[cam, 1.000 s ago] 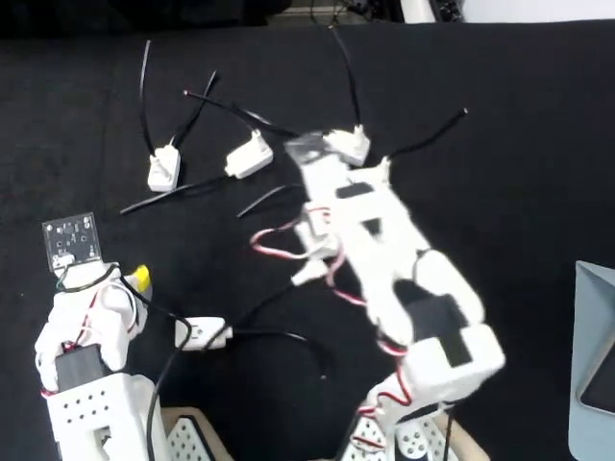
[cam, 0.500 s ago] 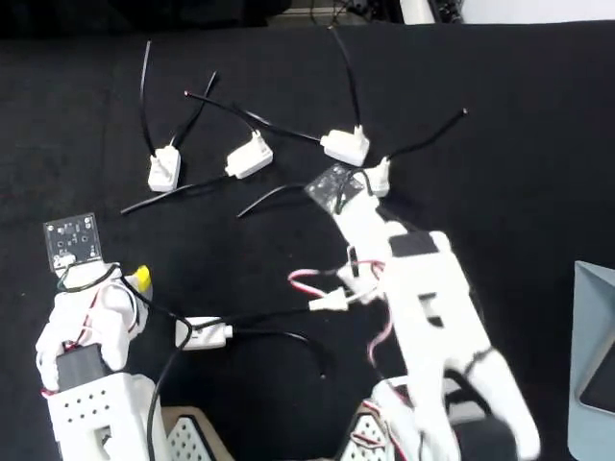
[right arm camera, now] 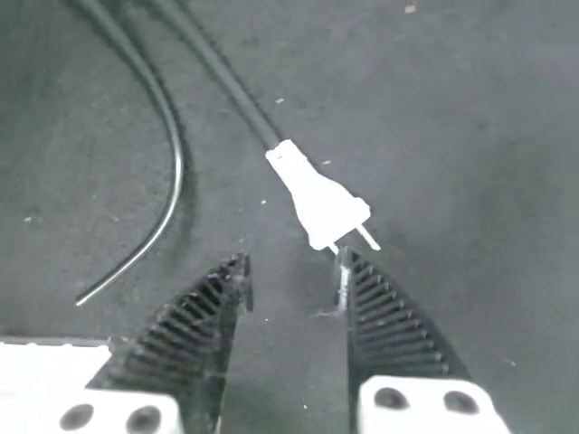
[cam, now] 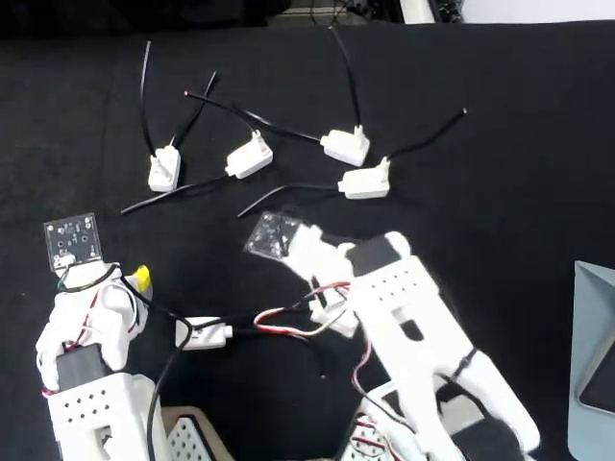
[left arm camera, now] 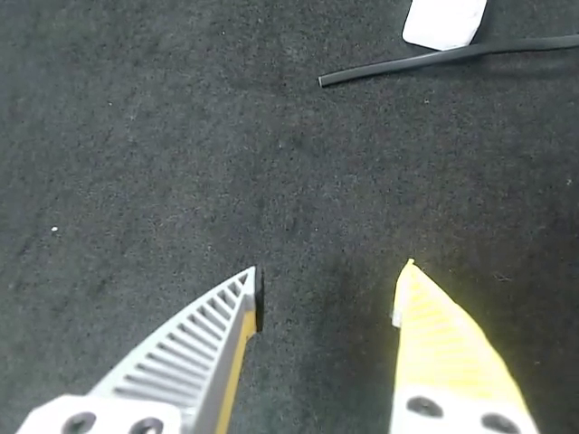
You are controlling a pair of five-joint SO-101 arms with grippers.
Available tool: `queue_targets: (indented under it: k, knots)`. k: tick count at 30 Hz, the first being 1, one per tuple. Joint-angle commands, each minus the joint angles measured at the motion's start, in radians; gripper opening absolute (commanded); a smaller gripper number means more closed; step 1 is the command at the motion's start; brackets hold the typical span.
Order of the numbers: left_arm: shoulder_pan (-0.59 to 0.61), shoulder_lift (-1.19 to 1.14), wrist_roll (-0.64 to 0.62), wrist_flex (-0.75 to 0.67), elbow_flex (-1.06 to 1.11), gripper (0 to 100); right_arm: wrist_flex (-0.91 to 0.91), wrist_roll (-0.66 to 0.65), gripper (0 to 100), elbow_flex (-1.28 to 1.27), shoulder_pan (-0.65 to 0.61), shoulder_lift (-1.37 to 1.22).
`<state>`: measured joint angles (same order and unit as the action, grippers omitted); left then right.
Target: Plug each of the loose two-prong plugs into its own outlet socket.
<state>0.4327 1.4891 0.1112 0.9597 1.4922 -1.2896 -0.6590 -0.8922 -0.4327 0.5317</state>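
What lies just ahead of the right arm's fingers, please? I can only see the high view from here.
Observer: In the right wrist view a white two-prong plug lies on the black table just beyond the right gripper, its prongs facing the fingers.
Operator: Thanks. Are those fingers open?
Observer: Yes, they stand apart with nothing between them.
Operator: And the left arm's?
Observer: The left gripper is open too, over bare table, with a white connector and a black cable farther off.
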Motion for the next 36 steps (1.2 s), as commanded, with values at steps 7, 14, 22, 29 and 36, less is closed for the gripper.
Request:
queue_targets:
  k: [7, 14, 22, 29, 36]
  knots:
    - [0.001, 0.003, 0.009, -0.02, -0.001, 25, 0.123, -0.071, 15.6, 0.036, -0.018, -0.2]
    - [0.001, 0.003, 0.009, -0.02, -0.001, 25, 0.218, -0.071, 15.2, 0.038, -0.008, -0.328]
    - [0.001, 0.003, 0.009, -0.02, -0.001, 25, 0.262, -0.092, 15.2, 0.079, 0.057, -0.392]
    - [0.001, 0.003, 0.009, -0.02, -0.001, 25, 0.269, -0.138, 5.0, 0.082, 0.092, -0.433]
    - [0.001, 0.003, 0.009, -0.02, -0.001, 25, 0.258, -0.13, 1.1, 0.093, 0.092, -0.433]
